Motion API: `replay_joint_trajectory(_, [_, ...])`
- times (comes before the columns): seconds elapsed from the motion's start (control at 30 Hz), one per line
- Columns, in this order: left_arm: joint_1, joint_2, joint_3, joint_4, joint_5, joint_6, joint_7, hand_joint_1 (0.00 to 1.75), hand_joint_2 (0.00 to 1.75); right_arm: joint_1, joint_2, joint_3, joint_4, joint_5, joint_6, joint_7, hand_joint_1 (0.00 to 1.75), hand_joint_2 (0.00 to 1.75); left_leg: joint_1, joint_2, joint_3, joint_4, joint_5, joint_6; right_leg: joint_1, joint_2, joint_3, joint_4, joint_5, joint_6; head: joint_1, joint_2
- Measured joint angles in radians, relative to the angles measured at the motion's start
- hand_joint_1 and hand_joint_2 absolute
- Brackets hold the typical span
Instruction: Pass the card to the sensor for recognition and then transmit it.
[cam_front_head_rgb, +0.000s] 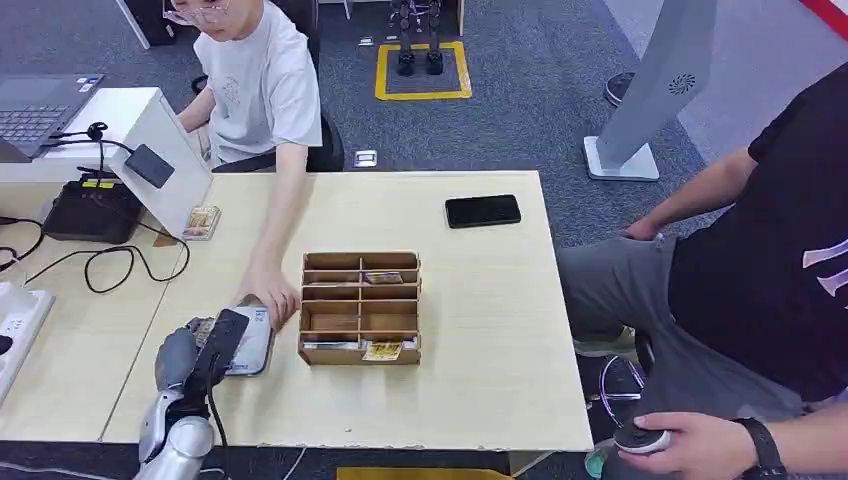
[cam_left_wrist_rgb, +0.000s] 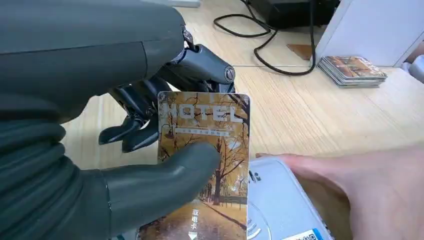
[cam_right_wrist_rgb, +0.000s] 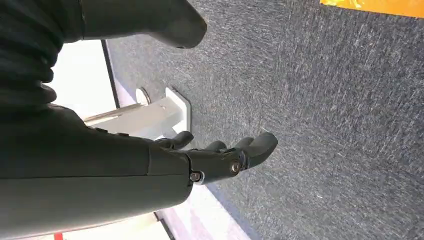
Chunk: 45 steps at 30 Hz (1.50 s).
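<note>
Your card (cam_left_wrist_rgb: 210, 150), printed with an autumn path and the word HOTEL, sits pinched in the left hand (cam_left_wrist_rgb: 150, 150): the thick thumb presses on its printed face and the darker fingers (cam_left_wrist_rgb: 132, 117) back it from behind, so the card stands flat and steady. You hold it directly over the sensor (cam_left_wrist_rgb: 285, 200), a pale flat reader on the table (cam_front_head_rgb: 480, 330), apparently so the reader can pick it up; whether card and sensor touch cannot be told. In the head view your left hand (cam_front_head_rgb: 205, 350) is at the left edge of the sensor (cam_front_head_rgb: 250, 345).

A person's hand (cam_front_head_rgb: 268, 292) rests on the far edge of the sensor, probably to steady it while you present the card. Just to the right of the sensor stands a wooden box (cam_front_head_rgb: 360, 307) of open compartments, some holding cards; it looks like the likely place for sorting. Beyond the sensor, towards the far left of the table, a small stack of cards (cam_front_head_rgb: 202, 222) lies against a white stand (cam_front_head_rgb: 150, 140), with black cables (cam_front_head_rgb: 120, 265) looped near it. A phone (cam_front_head_rgb: 483, 211) lies well beyond the box.

Your right hand (cam_right_wrist_rgb: 220, 157) hangs over grey carpet, well away from the sensor, its fingers apart and gently curved, holding nothing. Recognition appears to be the step in hand; passing the card on is not yet done.
</note>
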Motion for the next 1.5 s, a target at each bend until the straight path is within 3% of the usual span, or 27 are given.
replay_joint_trajectory(0.23, [-0.006, -0.016, 0.0, 0.019, -0.049, 0.015, 0.006, 1.75, 1.75, -0.001, 0.0, 0.0, 0.0, 0.006, 0.008, 0.0, 0.0, 1.75, 0.0, -0.001, 0.0, 0.0, 0.0, 0.0, 0.0, -0.001, 0.001, 0.0, 0.0, 0.0, 0.0, 0.0])
replay_joint_trajectory(0.37, [-0.007, -0.023, 0.0, 0.025, -0.13, 0.048, 0.021, 1.75, 1.75, -0.001, 0.0, 0.0, 0.0, 0.009, 0.008, 0.0, 0.0, 1.75, 0.0, 0.0, 0.001, 0.0, 0.0, 0.0, 0.0, -0.001, 0.001, 0.0, 0.0, 0.0, 0.0, 0.0])
replay_joint_trajectory(0.47, [-0.008, -0.026, 0.0, 0.026, -0.11, 0.04, 0.004, 1.75, 1.75, -0.002, 0.0, 0.0, 0.0, 0.01, 0.009, -0.002, 0.0, 1.75, 0.0, 0.0, 0.001, 0.0, 0.0, 0.0, 0.0, -0.001, 0.001, 0.0, 0.0, 0.0, 0.0, 0.0])
replay_joint_trajectory(0.6, [-0.009, -0.032, 0.01, 0.022, 0.029, 0.033, -0.107, 1.75, 1.75, -0.002, 0.0, 0.0, 0.0, 0.009, 0.007, -0.01, 0.0, 1.75, 0.0, -0.001, 0.001, 0.0, 0.0, 0.0, 0.0, -0.001, 0.001, 0.0, 0.0, 0.0, 0.0, 0.0])
replay_joint_trajectory(0.7, [-0.009, -0.04, 0.038, -0.015, 0.283, -0.059, -0.213, 1.75, 1.75, -0.001, 0.0, 0.0, 0.0, 0.01, 0.001, -0.016, 0.0, 1.75, 0.0, 0.0, 0.001, 0.0, 0.0, 0.0, 0.0, -0.001, 0.001, 0.0, 0.0, 0.0, 0.0, 0.0])
replay_joint_trajectory(0.8, [-0.007, -0.042, 0.056, -0.06, 0.449, -0.109, -0.27, 1.75, 1.75, -0.001, 0.0, 0.0, 0.0, 0.011, -0.003, -0.019, 0.0, 1.75, 0.0, 0.0, 0.001, 0.0, 0.0, 0.0, 0.0, -0.001, 0.001, 0.0, 0.0, 0.0, 0.0, 0.0])
replay_joint_trajectory(0.9, [-0.01, -0.045, 0.077, -0.116, 0.599, -0.118, -0.318, 1.75, 1.75, -0.002, 0.0, 0.0, 0.0, 0.016, -0.003, -0.019, 0.0, 1.75, 0.0, 0.0, 0.001, 0.0, 0.0, 0.0, 0.0, -0.001, 0.001, 0.0, 0.0, 0.0, 0.0, 0.0])
replay_joint_trajectory(1.2, [-0.016, -0.045, 0.099, -0.199, 0.653, -0.121, -0.319, 1.75, 1.75, -0.002, 0.0, 0.0, 0.0, 0.019, -0.003, -0.018, 0.0, 1.75, 0.0, 0.0, 0.001, 0.0, 0.0, 0.0, 0.0, -0.001, 0.001, 0.0, 0.0, 0.0, 0.0, 0.0])
replay_joint_trajectory(1.37, [-0.029, -0.044, 0.102, -0.228, 0.655, -0.043, -0.408, 1.75, 1.75, -0.003, 0.0, 0.0, 0.0, 0.021, -0.003, -0.019, 0.0, 1.75, 0.0, -0.001, 0.001, 0.0, 0.0, 0.0, 0.0, -0.001, 0.001, 0.0, 0.0, 0.0, 0.0, 0.0])
replay_joint_trajectory(1.5, [-0.069, -0.037, 0.103, -0.26, 0.526, 0.085, -0.477, 1.75, 1.75, -0.009, 0.0, 0.0, 0.0, 0.032, 0.005, -0.015, 0.0, 1.75, 0.0, -0.001, 0.001, 0.0, 0.0, 0.0, 0.0, -0.001, 0.001, 0.0, 0.0, 0.0, 0.0, 0.0])
